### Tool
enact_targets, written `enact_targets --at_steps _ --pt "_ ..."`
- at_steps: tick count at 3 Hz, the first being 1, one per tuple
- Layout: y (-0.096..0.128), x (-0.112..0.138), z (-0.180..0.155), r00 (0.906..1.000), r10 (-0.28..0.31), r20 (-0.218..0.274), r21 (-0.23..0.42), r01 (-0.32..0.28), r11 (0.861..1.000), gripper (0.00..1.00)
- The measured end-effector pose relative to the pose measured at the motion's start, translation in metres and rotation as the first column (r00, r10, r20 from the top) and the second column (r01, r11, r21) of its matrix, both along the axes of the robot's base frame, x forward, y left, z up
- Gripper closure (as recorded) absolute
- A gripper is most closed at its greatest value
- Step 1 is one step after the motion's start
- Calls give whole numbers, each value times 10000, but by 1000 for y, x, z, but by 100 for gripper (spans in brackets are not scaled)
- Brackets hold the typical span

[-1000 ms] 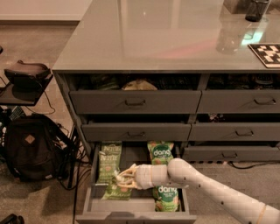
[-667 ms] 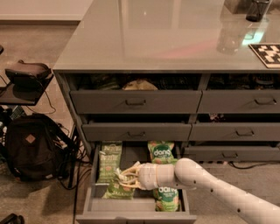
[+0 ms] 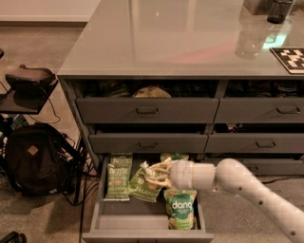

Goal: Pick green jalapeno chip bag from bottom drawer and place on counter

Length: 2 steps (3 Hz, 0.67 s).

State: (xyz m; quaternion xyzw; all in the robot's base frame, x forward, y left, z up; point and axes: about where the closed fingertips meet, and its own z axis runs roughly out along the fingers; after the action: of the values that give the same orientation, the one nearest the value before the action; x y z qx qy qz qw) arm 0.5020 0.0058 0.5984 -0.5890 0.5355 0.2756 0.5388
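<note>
The bottom drawer (image 3: 147, 223) is pulled open below the stacked drawers. My gripper (image 3: 154, 174) reaches into it from the right on a pale arm. It is shut on the top edge of the green jalapeno chip bag (image 3: 141, 189), an olive-green bag that hangs tilted a little above the drawer floor. A second olive-green bag (image 3: 118, 174) lies flat at the drawer's left. The counter (image 3: 180, 42) is the glossy grey-green top above the drawers.
A bright green "dang" bag (image 3: 180, 212) lies at the drawer's front right, and another (image 3: 173, 156) shows behind my arm. Handled drawers (image 3: 147, 110) are above. A black backpack (image 3: 33, 159) and cables are on the floor to the left. A cup (image 3: 279, 10) and checkered board (image 3: 290, 58) are on the counter.
My gripper has moved up and to the right inside the drawer. The olive-green bag came with it and now hangs tilted instead of lying flat.
</note>
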Motion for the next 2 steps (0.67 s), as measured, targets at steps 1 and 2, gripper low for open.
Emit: enact_targets --at_steps 1,2 --pt "-35 21 39 9982 -550 -223 556 562 9969 100" --pt "-77 26 107 9932 -1164 -105 1346 1167 9840 100"
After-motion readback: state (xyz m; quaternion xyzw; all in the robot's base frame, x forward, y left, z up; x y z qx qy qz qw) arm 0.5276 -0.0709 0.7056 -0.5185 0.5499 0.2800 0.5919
